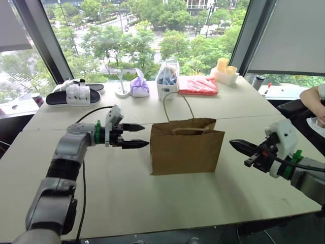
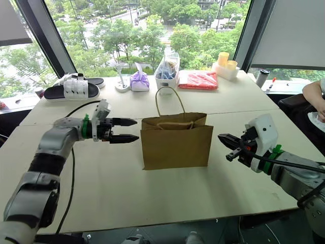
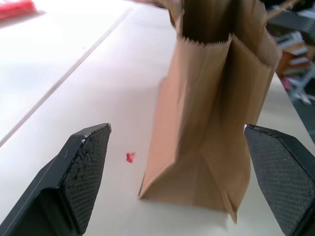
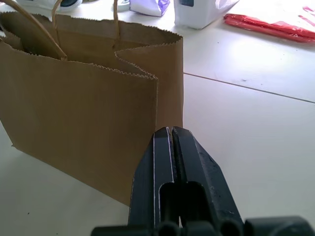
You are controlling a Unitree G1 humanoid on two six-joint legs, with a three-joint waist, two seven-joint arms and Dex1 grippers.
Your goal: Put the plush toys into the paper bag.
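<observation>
A: Plain brown kraft paper bag (image 1: 186, 147) stands upright mid-table, mouth up; one thin cord handle loop (image 1: 177, 104) stands up, the other lies folded at the rim; plush toys not spotted on the table, so whether they are inside I cannot tell.

B: Left gripper (image 1: 141, 136) level beside the bag's left end, black fingers spread wide, nothing between them; right gripper (image 1: 237, 146) off the bag's right end, fingers pressed together, empty.

A: Handling, as a judgement; bag looks light and thin-walled, creases easily, likely to tip if nudged at the rim.

B: Agreed; steady it low on a side fold, or pinch the rim; toys would be soft, squeezable, forgiving round the middle.
</observation>
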